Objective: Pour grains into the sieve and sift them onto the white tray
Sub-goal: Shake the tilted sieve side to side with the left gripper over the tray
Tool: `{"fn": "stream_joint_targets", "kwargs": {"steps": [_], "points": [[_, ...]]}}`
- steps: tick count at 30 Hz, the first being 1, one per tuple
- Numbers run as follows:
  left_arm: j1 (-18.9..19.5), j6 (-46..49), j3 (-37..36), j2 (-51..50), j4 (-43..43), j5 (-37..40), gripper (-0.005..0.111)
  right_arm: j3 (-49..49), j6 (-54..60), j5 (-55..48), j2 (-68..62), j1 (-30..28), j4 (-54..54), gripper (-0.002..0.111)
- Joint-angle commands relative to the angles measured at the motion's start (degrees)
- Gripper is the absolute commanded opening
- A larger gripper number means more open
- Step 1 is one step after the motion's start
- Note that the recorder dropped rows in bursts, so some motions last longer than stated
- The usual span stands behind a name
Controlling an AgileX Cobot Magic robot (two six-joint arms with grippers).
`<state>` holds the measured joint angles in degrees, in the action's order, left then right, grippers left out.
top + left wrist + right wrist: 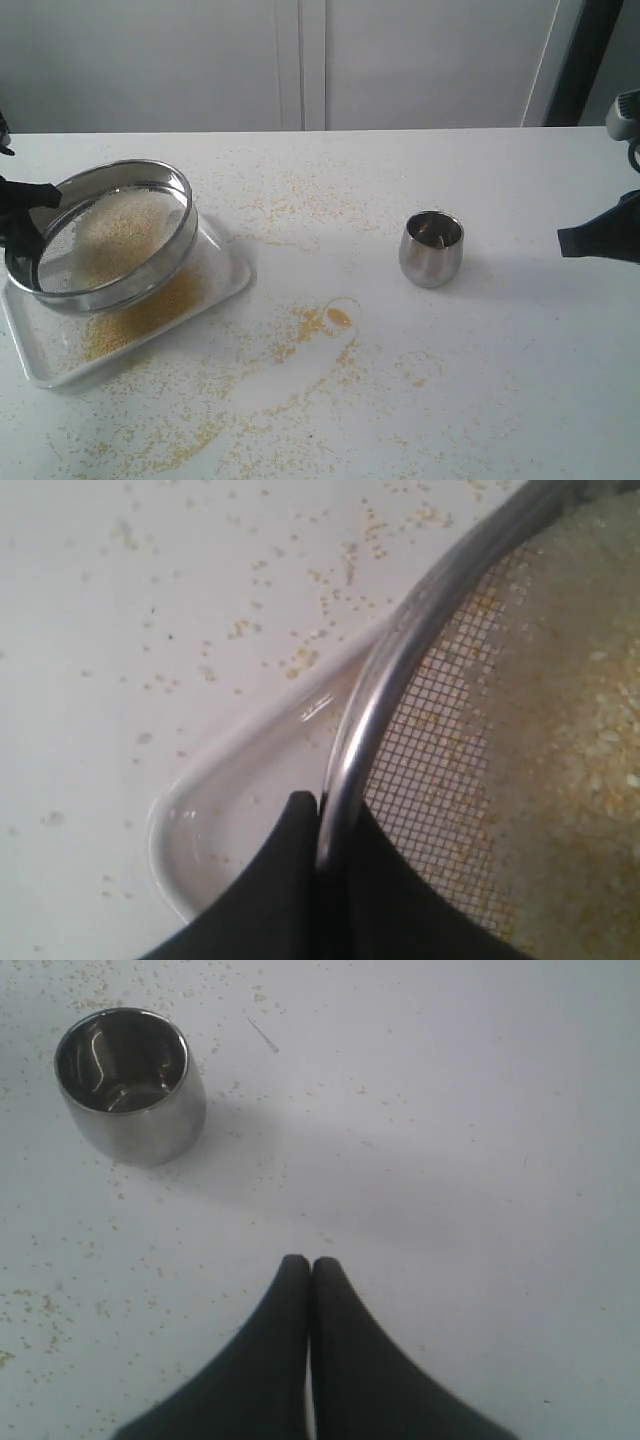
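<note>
- Exterior view: the sieve (118, 236) hangs tilted over the white tray (228, 272), its low side towards the left pincer (27, 236), which is clenched on the near-left rim. Most of the grains (122, 224) lie as a pale heap on the mesh. A yellower patch has gone through onto the tray below, and many more are strewn across the bench (500, 380). The right pincer (578, 240) hangs well apart at the far right, and the steel cup (432, 248) stands upright between the two.
- Left wrist view: the left pincer (318, 815) grasps the sieve (395, 660) by its rim, one pad inside on the mesh side and one outside. I judge the rim stiff but smooth and rounded, so the hold could slip or swivel under shaking. The rim is the place to hold, since the fine mesh looks easy to dent. The grains (600, 750) are loose and light and will run to the low side. A corner of the white tray (215, 780) shows beneath, glossy and shallow, and it probably slides easily on the bench (100, 630).
- Right wrist view: the right pincer (309, 1265) is clenched on nothing, its pads pressed together above the bench (460, 1110). The cup (130, 1080) stands near it, apart from it, and looks empty. It is rigid and polished, so best taken across its belly.
</note>
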<state>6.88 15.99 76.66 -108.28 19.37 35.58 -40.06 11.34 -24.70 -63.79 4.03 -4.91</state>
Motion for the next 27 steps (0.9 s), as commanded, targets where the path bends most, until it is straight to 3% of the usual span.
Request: {"fn": "stream_joint_targets", "kwargs": {"steps": [1,3,4,9,10,11,13,14,15,16,17,18,19,20,22,23,26,27], "points": [[-1.42,1.77,0.11,1.26,-7.71,3.18,0.0,0.21,0.45,0.68,0.3,0.4,0.18,0.0],[0.04,-17.18,0.11,1.26,-11.19,1.07,0.0,0.21,0.45,0.68,0.3,0.4,0.18,0.0],[0.49,-21.03,0.11,1.26,-11.53,0.86,0.0,0.21,0.45,0.68,0.3,0.4,0.18,0.0],[-1.97,1.14,0.11,1.61,-11.93,2.15,0.0,0.21,0.45,0.68,0.3,0.4,0.18,0.0],[-0.91,-11.41,0.11,1.61,-12.06,1.1,0.0,0.21,0.45,0.68,0.3,0.4,0.18,0.0],[-0.11,-18.0,0.11,1.61,-10.58,0.73,0.0,0.21,0.45,0.57,0.3,0.4,0.18,0.0],[-1.28,-2.81,0.11,1.36,-0.73,1.83,0.0,0.21,0.45,0.57,0.3,0.4,0.18,0.0],[-2.2,12.32,0.11,1.36,4.05,4.27,0.0,0.21,0.45,0.57,0.3,0.4,0.18,0.0],[-2.3,10.99,0.11,1.36,3.94,4.05,0.0,0.21,0.45,0.57,0.3,0.4,0.18,0.0],[-0.71,-5.1,0.11,1.36,2.82,1.48,0.0,0.21,0.45,0.57,0.3,0.4,0.18,0.0],[-0.16,-12.72,0.11,1.11,3.3,1.18,0.0,0.21,0.45,0.57,0.3,0.4,0.18,0.0],[-0.74,-8.4,0.11,1.08,4.46,1.31,0.0,0.21,0.45,0.57,0.3,0.4,0.18,0.0],[-1.92,4.99,0.11,1.3,4.02,2.3,0.0,0.21,0.45,0.68,0.3,0.4,0.18,0.0],[-2.04,8.99,0.11,1.35,0.8,2.89,0.0,0.21,0.45,0.68,0.3,0.4,0.18,0.0],[0.03,-12.96,0.11,1.35,-6.71,1.59,0.0,0.21,0.45,0.68,0.3,0.4,0.18,0.0],[0.47,-16.5,0.11,1.35,-5.77,1.59,0.0,0.21,-0.24,0.68,0.3,0.4,0.18,0.0],[-1.19,5.61,0.11,1.92,-6.04,3.37,0.0,0.21,-1.24,0.68,0.3,0.4,0.18,0.0],[-1.12,4.43,0.11,2.04,-7.15,3.53,0.0,0.21,-1.24,0.68,0.3,0.4,0.18,0.0]]}}
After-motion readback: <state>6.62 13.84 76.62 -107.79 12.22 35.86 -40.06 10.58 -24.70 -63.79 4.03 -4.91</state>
